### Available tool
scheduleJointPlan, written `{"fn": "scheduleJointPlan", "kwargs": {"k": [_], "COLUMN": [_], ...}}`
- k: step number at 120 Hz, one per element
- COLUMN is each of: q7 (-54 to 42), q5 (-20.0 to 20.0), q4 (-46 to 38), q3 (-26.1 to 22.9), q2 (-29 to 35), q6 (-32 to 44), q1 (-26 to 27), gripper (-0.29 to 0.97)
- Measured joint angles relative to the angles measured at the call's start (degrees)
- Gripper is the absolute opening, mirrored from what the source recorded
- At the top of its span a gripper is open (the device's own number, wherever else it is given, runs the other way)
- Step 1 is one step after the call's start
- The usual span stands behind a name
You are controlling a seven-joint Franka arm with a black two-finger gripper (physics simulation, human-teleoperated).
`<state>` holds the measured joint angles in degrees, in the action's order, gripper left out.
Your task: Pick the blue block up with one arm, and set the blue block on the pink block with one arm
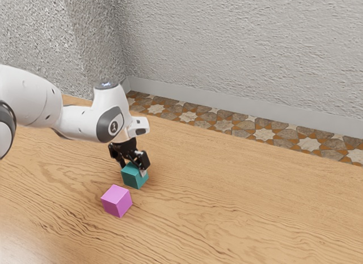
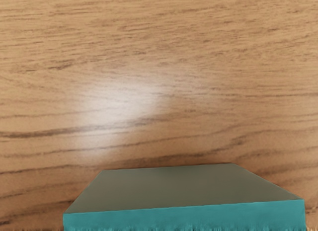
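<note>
Gripper (image 1: 135,160) hangs right at the top of the blue block (image 1: 134,176); whether it is clamped on it or loose, I cannot tell. The blue block appears to rest on the table (image 1: 238,207), just beyond the pink block (image 1: 117,200), toward the wall. It looks rigid, light and smooth-faced, so it is likely best taken by 2 opposite flat sides, near mid-height, squarely.

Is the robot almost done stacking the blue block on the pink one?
Not nearly. Nothing is stacked: the pink block has a bare top. In hand: the gripper sits right over the blue block, which seems to rest on the table beside the pink one, not touching. Left: lift it, carry it across, set it on top.
</note>
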<state>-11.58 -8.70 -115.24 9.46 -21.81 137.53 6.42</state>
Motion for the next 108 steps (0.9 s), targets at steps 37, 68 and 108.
{"fn": "scheduleJointPlan", "kwargs": {"k": [37, 68, 108], "q7": [-0.4, -0.5, -0.1], "q5": [-0.1, -0.1, 0.0], "q4": [-0.7, -1.1, -1.1], "q3": [-0.3, -0.3, -0.3], "q2": [0.0, 0.2, 0.1], "q6": [-0.1, -0.1, 0.1], "q1": [0.1, 0.2, 0.6], "gripper": [0.66, 0.66, 0.37]}}
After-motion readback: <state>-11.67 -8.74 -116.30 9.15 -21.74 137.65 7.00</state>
